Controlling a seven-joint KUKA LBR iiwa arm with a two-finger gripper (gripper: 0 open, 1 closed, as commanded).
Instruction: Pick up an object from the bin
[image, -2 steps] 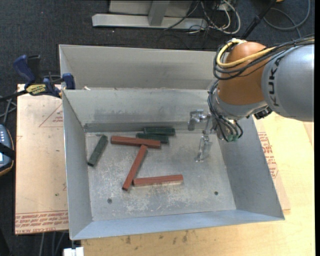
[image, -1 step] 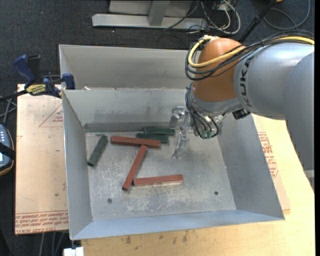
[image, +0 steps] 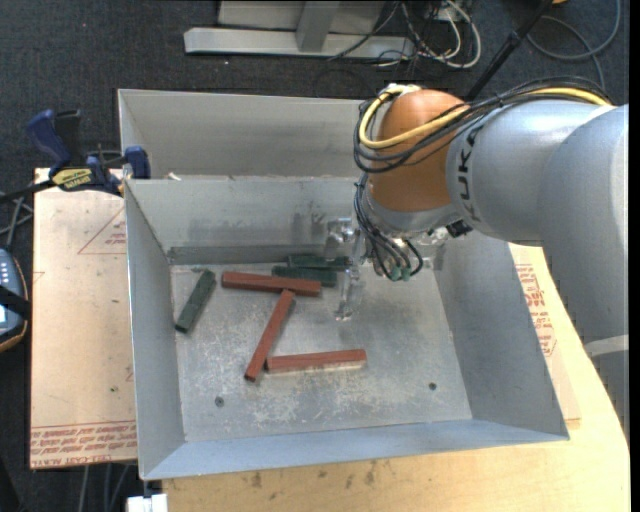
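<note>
The jaws hang just right of a dark green bar (image: 310, 267) at the back middle of the bin (image: 150, 300); released or clenched, I cannot tell. The bar looks stiff and light, probably best pinched across its narrow width, clear of the red-brown bar (image: 272, 284) alongside.

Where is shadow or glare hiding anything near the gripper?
Camera view: no strong glare on the bin; a shadow band under the back wall darkens the dark green stick beside the gripper; the red sticks lie well lit.
</note>
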